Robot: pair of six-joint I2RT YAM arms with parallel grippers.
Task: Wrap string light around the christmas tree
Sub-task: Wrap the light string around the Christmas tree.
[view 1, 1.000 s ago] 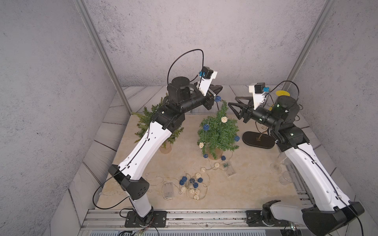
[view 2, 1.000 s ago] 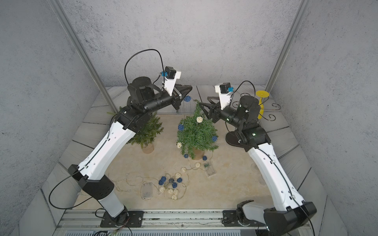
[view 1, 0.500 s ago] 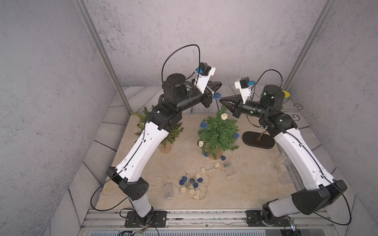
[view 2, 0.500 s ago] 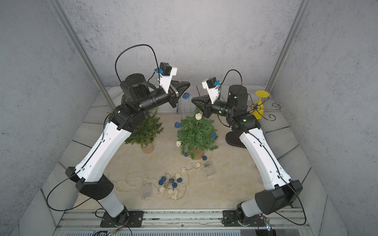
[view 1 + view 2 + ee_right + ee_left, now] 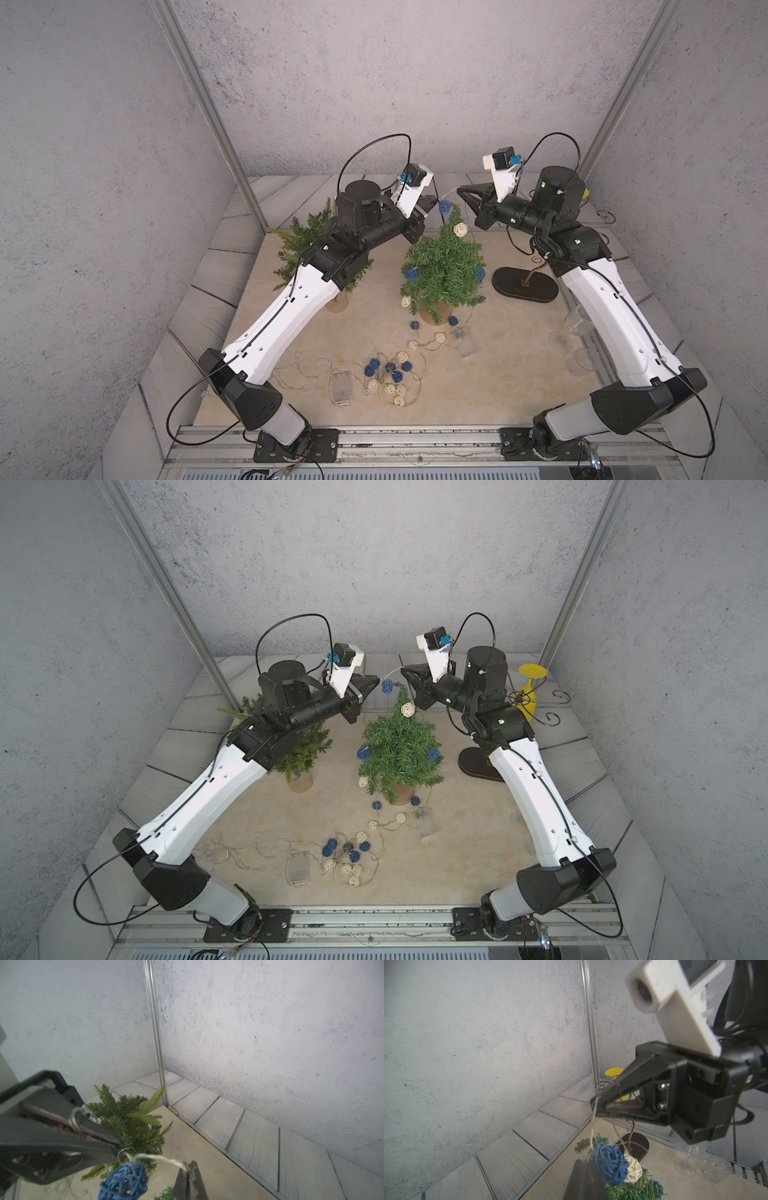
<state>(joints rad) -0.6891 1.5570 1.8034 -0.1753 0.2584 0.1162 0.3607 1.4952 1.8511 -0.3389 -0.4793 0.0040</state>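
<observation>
Evidently mid-handover: left gripper (image 5: 375, 680) and right gripper (image 5: 404, 671) both pinched the string light (image 5: 387, 686) above the christmas tree (image 5: 401, 750). Next, one probably needed to let go.

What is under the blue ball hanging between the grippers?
The tip of the middle tree, with a white ball just below it. Lower down the branches cover the trunk and most of the pot. Whether the blue ball touches the tip is unclear.

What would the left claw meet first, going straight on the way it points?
Probably the right claw, facing it above the christmas tree, though depth is unclear.
</observation>
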